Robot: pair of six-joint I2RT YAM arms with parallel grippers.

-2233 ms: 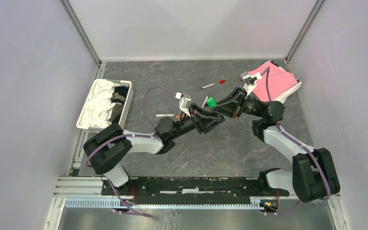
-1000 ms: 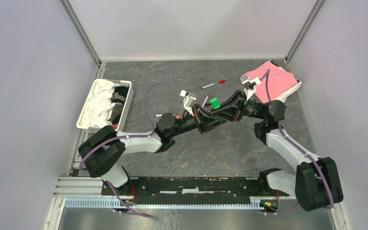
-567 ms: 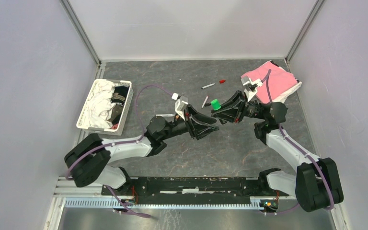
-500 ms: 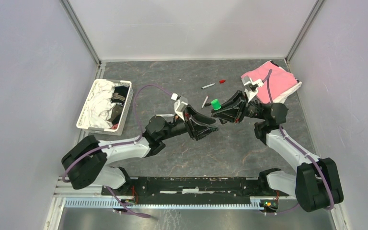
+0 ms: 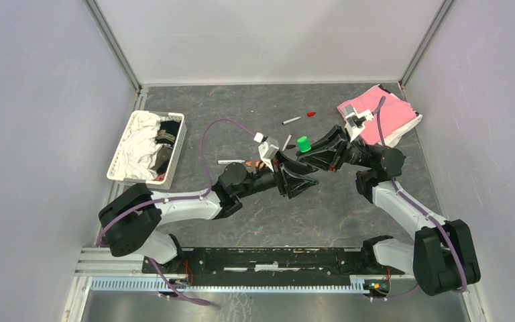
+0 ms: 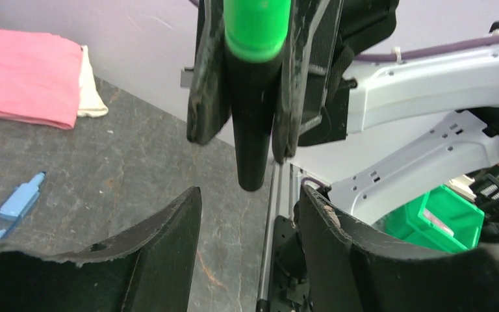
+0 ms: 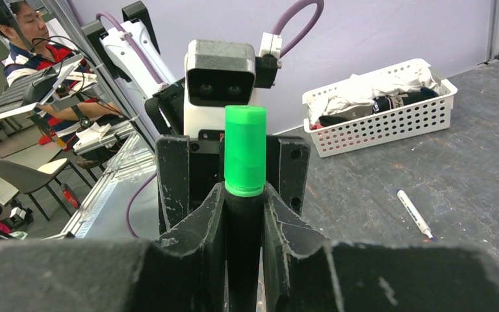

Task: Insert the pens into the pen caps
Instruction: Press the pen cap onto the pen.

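Observation:
My right gripper (image 5: 306, 158) is shut on the chunky black-and-green marker (image 5: 302, 143) and holds it upright above the table. In the right wrist view (image 7: 243, 195) the green end (image 7: 245, 149) sticks out past the fingers. My left gripper (image 5: 306, 180) is open and empty, just in front of the right one. In the left wrist view (image 6: 247, 198) the marker's black end (image 6: 252, 162) hangs just above the gap between its fingers, touching neither. Thin white pens (image 5: 292, 121) (image 5: 286, 142) (image 5: 231, 162) and a red cap (image 5: 311, 114) lie on the table.
A white basket of cloths (image 5: 149, 146) stands at the left. A pink cloth (image 5: 379, 117) lies at the back right. A blue marker (image 6: 16, 203) lies on the table in the left wrist view. One white pen (image 7: 416, 214) shows in the right wrist view.
My left gripper drew back to the left, away from the marker, then came forward to the right again and now sits open under the marker's black end. The right gripper barely moved.

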